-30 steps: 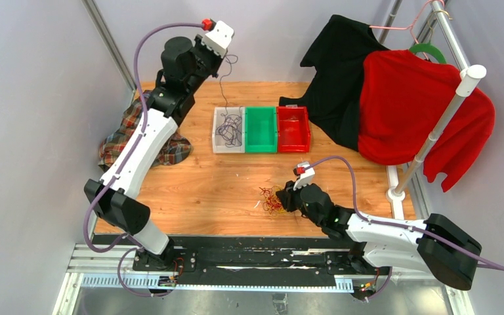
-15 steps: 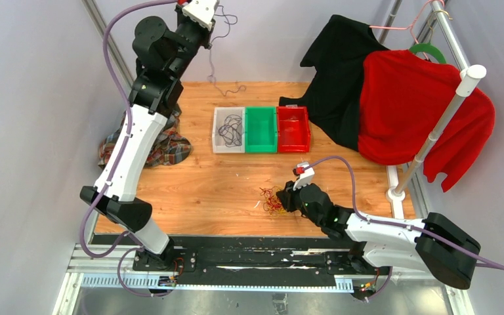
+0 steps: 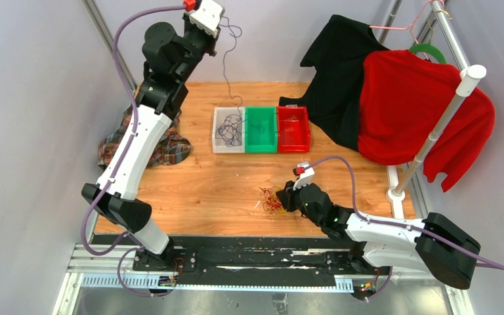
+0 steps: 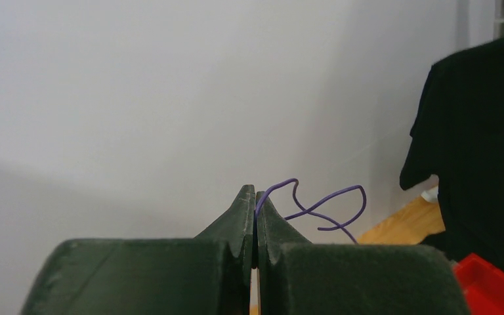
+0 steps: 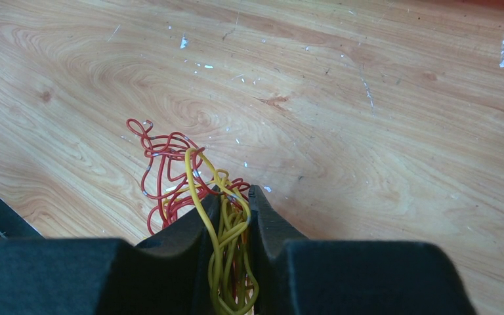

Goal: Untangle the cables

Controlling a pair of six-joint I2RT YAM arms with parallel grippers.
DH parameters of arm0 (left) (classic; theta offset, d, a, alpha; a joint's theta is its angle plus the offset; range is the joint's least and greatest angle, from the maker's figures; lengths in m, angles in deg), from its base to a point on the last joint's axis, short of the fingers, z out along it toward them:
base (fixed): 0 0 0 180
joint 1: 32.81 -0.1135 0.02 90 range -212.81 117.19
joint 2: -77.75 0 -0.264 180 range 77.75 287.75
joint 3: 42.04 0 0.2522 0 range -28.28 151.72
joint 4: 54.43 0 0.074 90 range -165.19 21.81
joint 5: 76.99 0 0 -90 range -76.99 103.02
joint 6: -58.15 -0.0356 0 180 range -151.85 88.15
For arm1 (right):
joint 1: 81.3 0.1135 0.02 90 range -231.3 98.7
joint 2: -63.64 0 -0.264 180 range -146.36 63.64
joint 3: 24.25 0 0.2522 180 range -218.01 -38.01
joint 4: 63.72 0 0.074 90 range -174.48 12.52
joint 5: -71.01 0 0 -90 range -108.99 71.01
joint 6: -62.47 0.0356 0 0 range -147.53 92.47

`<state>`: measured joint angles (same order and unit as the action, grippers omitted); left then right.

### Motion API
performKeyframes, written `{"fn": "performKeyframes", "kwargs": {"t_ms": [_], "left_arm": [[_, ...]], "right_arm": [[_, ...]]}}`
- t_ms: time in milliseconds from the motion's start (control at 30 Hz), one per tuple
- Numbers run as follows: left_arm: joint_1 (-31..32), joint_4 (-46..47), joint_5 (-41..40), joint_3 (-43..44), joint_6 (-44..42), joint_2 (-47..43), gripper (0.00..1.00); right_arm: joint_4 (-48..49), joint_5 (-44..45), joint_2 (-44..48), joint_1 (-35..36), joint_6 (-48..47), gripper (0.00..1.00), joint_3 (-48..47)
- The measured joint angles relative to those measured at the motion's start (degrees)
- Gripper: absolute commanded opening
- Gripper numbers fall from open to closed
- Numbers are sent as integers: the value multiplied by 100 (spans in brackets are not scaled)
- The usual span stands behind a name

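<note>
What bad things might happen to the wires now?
The purple wire is pinched only at the tips of the left fingers, so it might slip out. Its lower end hangs by the wall between the clear bin and green bin, so it might land in the green one. The right fingers grip yellow wires knotted with red wires; pulling may tighten the knot.

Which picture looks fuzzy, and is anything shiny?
Left wrist view: the thin purple cable is crisp, while the left gripper up close and the black cloth behind look soft. Right wrist view: the tangle of yellow and red cables is sharp; white flecks on the wooden table may be glare or scuffs. Top external view: even light, no blur.
</note>
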<state>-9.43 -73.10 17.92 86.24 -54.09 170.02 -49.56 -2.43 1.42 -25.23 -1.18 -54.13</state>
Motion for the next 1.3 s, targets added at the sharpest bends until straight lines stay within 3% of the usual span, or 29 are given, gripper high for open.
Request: {"fn": "performKeyframes", "kwargs": {"t_ms": [300,533,1133,1300], "left_arm": [[0,-127,-17,-1237,-48,-17,0],[0,-164,-109,-1694,-431,-17,0],[-11,-280,-361,-1475,-817,-2,1],[-149,-442,-212,-710,-603,81,1]], "right_arm": [[7,2,0,0,0,1,2],[-33,2,7,-17,-2,1,2],[-262,2,13,-59,2,1,0],[-271,2,20,-59,2,1,0]]}}
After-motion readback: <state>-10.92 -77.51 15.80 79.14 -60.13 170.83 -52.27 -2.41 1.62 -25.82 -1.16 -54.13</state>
